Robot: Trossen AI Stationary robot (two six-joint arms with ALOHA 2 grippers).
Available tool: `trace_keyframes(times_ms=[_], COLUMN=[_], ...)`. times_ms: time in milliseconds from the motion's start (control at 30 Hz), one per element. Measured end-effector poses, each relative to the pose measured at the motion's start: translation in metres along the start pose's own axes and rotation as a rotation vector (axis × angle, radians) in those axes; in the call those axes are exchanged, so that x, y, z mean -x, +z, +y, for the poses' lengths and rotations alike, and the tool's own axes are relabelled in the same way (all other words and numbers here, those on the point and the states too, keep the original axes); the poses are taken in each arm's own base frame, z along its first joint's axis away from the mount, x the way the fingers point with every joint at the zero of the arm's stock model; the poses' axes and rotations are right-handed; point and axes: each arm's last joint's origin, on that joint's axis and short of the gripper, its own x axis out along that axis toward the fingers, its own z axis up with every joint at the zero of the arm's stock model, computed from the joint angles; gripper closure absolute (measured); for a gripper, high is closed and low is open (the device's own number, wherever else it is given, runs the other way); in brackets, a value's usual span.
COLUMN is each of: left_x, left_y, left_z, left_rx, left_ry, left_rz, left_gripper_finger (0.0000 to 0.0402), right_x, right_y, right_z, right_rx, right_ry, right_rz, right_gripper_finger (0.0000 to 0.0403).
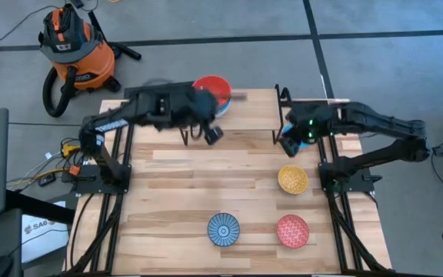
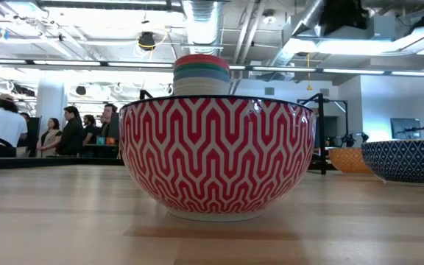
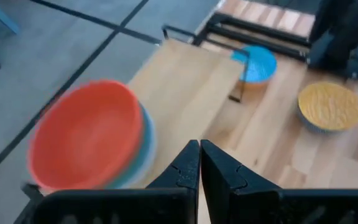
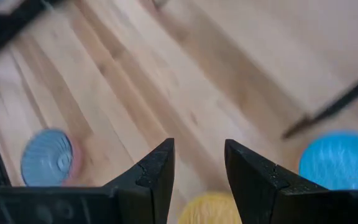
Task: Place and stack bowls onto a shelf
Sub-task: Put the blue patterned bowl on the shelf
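Observation:
A stack of bowls with a red bowl (image 1: 211, 88) on top stands on the shelf (image 1: 252, 111) at the table's far side; it also shows in the left wrist view (image 3: 86, 134). My left gripper (image 1: 213, 135) hovers shut just near of the stack, holding nothing (image 3: 199, 163). My right gripper (image 1: 288, 146) is open above the table by the shelf's right end (image 4: 197, 168). A plain blue bowl (image 3: 257, 62) sits on the table beside a shelf leg. The yellow bowl (image 1: 292, 179), the blue patterned bowl (image 1: 223, 228) and the pink-red bowl (image 1: 291, 230) rest on the table.
In the low view the pink-red bowl (image 2: 218, 154) fills the foreground, with the stack (image 2: 201, 73) behind it. Black arm frames stand at the table's left (image 1: 102, 177) and right (image 1: 344, 181) edges. An orange vacuum (image 1: 71, 46) stands on the floor beyond the table, and people are in the room behind.

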Motion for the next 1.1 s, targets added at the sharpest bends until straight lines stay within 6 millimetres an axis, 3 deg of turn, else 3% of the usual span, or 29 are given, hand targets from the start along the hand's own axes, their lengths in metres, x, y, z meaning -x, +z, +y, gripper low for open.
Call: trace_keyframes(times_ms=[333, 567, 867, 1100], left_x=[0.001, 0.001, 0.000, 0.007], left_y=[-0.054, -0.086, -0.125, -0.172], left_z=[-0.087, -0.117, -0.143, -0.173], left_rx=[0.071, 0.082, 0.078, 0.094], left_ry=[-0.095, -0.153, -0.193, -0.318], left_rz=[0.019, 0.077, 0.156, 0.268], left_gripper_finger=[0.0401, 0.0401, 0.0393, 0.0318], right_x=[-0.033, -0.041, -0.074, -0.096], right_y=[-0.080, -0.108, -0.127, -0.152], right_z=[0.000, 0.012, 0.064, 0.098], right_rx=[-0.121, -0.227, -0.291, -0.361], right_ry=[0.007, 0.049, 0.069, 0.098], right_rz=[0.198, 0.237, 0.245, 0.293], right_gripper_finger=[0.0237, 0.0237, 0.0237, 0.0237])
